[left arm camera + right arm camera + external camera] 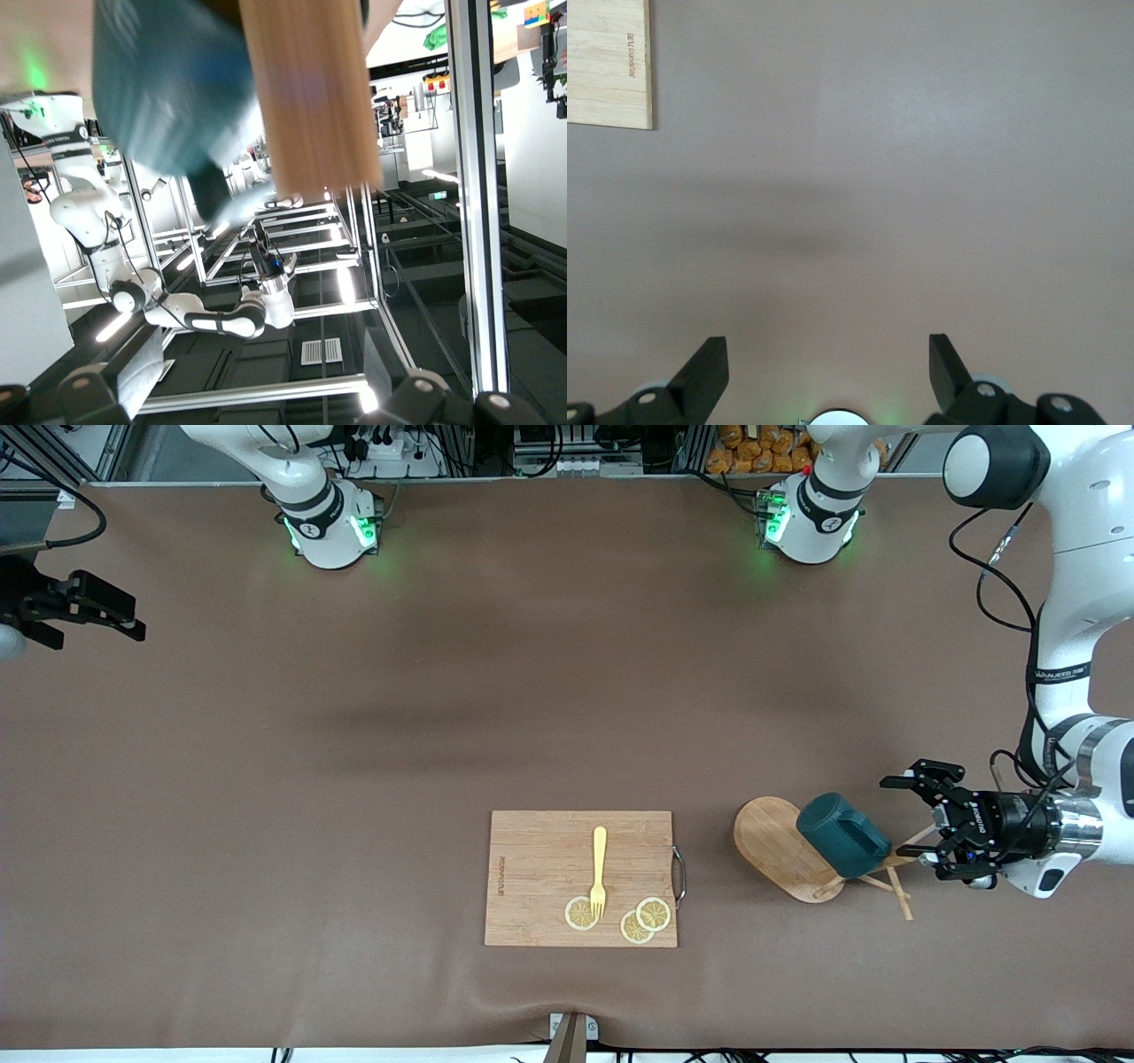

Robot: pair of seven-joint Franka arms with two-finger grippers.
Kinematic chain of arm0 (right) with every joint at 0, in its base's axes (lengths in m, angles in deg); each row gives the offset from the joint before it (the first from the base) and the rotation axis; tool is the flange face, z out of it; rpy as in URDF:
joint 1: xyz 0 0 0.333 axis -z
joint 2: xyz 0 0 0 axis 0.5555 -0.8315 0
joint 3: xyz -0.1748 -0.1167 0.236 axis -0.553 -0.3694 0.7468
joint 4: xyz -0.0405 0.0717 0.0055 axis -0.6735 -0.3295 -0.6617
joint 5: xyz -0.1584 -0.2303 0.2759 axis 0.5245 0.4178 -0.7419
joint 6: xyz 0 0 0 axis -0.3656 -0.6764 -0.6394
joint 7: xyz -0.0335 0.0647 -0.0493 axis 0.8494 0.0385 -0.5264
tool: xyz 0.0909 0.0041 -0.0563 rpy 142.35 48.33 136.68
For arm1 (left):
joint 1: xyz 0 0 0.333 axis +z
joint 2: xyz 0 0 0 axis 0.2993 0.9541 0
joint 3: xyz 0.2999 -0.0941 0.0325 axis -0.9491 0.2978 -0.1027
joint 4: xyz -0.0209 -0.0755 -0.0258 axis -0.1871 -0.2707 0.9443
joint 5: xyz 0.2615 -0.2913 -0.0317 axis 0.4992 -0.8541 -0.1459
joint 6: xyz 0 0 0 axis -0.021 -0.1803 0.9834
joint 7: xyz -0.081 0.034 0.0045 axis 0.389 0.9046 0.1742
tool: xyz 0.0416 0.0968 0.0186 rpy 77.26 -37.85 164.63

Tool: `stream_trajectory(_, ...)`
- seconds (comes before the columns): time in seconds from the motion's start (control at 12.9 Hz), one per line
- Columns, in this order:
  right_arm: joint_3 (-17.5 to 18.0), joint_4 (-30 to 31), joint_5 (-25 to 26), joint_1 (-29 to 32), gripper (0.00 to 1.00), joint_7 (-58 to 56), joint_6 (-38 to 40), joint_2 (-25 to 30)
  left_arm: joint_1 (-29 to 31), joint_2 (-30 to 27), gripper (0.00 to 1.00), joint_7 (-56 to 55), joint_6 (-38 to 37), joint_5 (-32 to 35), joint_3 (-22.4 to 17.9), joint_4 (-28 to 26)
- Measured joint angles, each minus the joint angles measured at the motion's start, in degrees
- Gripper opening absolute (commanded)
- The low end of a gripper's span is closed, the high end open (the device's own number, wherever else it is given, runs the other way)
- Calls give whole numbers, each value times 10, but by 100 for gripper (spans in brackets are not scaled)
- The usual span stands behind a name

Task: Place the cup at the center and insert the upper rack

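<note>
The upper rack (775, 843) stands upright near the left arm's end of the table, its pegs (897, 879) pointing upward. The dark teal cup (842, 834) hangs by its handle from a peg of the rack, above the oval base. My left gripper (897, 817) is open just past the rack's pegs and holds nothing. The left wrist view shows the cup (159, 80) and the bamboo post (310, 88) close up and blurred. My right gripper (106, 615) waits open over the right arm's end of the table, its fingers (709, 367) above bare cloth.
A rectangular bamboo cutting board (540, 859) lies near the front camera at mid-table, with a yellow fork (599, 868) and three lemon slices (654, 913) on it. Its corner (607, 62) shows in the right wrist view. Brown cloth (399, 735) covers the table.
</note>
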Motion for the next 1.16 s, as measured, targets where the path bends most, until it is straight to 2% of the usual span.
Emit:
stream_trajectory(0.39, -1, 0, 0, 0, 100, 0, 0, 0, 5, -61, 100, -41, 0, -1, -5, 5)
stream_trajectory(0.62, -2, -1, 4, 0, 100, 0, 0, 0, 7, -97, 100, -51, 0, 28, -11, 6)
stream_trajectory(1.01, -10, 1, 7, 9, 100, 0, 0, -1, 4, -171, 100, -50, 0, 152, -14, 7)
stream_trajectory(1.16, -11, 3, 7, 17, 100, 0, -3, -1, -8, -204, 100, -42, 1, 224, -9, 7)
